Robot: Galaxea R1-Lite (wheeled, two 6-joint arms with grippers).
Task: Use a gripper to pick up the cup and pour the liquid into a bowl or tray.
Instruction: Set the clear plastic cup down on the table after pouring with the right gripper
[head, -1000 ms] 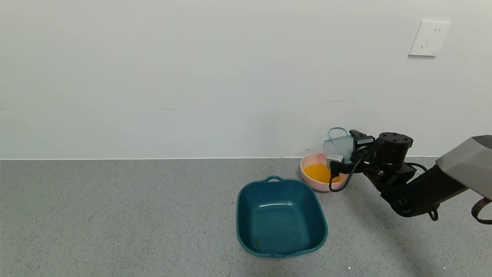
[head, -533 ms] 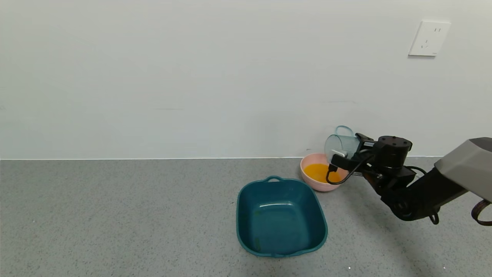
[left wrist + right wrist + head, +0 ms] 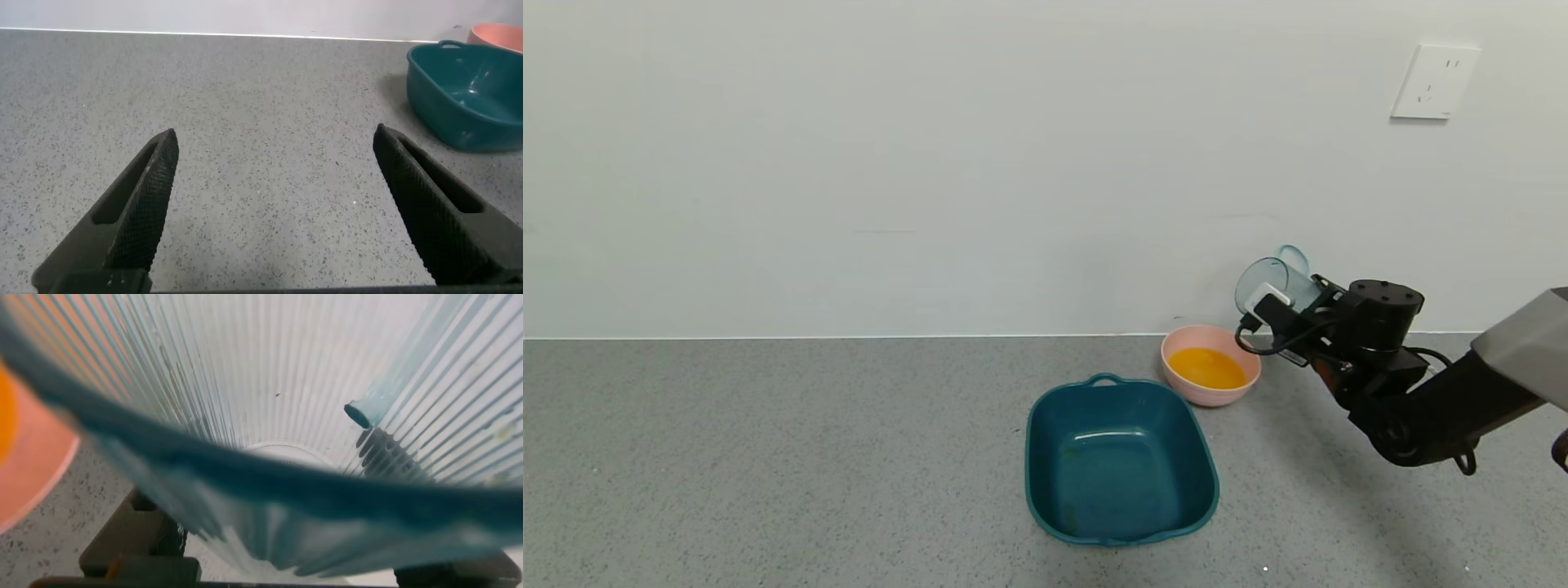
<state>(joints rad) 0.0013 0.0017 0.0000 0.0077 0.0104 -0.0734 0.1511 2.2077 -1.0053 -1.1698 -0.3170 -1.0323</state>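
My right gripper [image 3: 1278, 306] is shut on the translucent blue-grey cup [image 3: 1272, 282]. It holds the cup tilted, mouth toward the left, in the air above and just right of the pink bowl [image 3: 1172, 347]. The cup looks empty and fills the right wrist view [image 3: 270, 416], where a bit of the bowl's rim [image 3: 29, 469] shows. The orange liquid [image 3: 1205, 367] lies in the bowl, which stands on the grey counter near the wall. My left gripper [image 3: 274, 163] is open and empty over bare counter, out of the head view.
A dark teal square tub [image 3: 1121, 459] with handles stands in front of the bowl, also in the left wrist view [image 3: 466, 90]. The white wall runs close behind the bowl, with a socket [image 3: 1434, 82] at upper right. Grey counter [image 3: 768, 457] stretches to the left.
My right gripper has lifted the cup and drawn it right, away from over the bowl, turning it back toward upright. The liquid stays in the bowl.
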